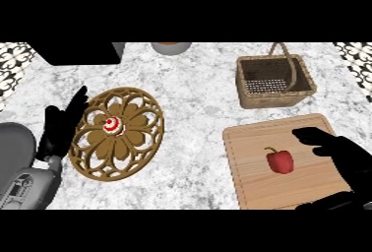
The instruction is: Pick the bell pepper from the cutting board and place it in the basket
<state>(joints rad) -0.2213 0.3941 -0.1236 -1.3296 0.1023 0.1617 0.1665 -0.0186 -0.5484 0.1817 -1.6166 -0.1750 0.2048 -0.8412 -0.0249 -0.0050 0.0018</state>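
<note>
A red bell pepper (280, 161) with a green stem lies on the wooden cutting board (251, 170) at the lower right. My right hand (347, 160) hovers over the board's right side, just right of the pepper, fingers relaxed and open, not touching it. The woven basket (276, 98) with a handle stands behind the board, at the upper right. My left hand (62, 125) rests open at the left edge, fingers up, beside a carved wooden trivet.
A round carved wooden trivet (141, 142) with a small red-and-white item (111, 124) at its centre lies at the left. A dark box (76, 52) and a grey pot (171, 47) stand along the back edge.
</note>
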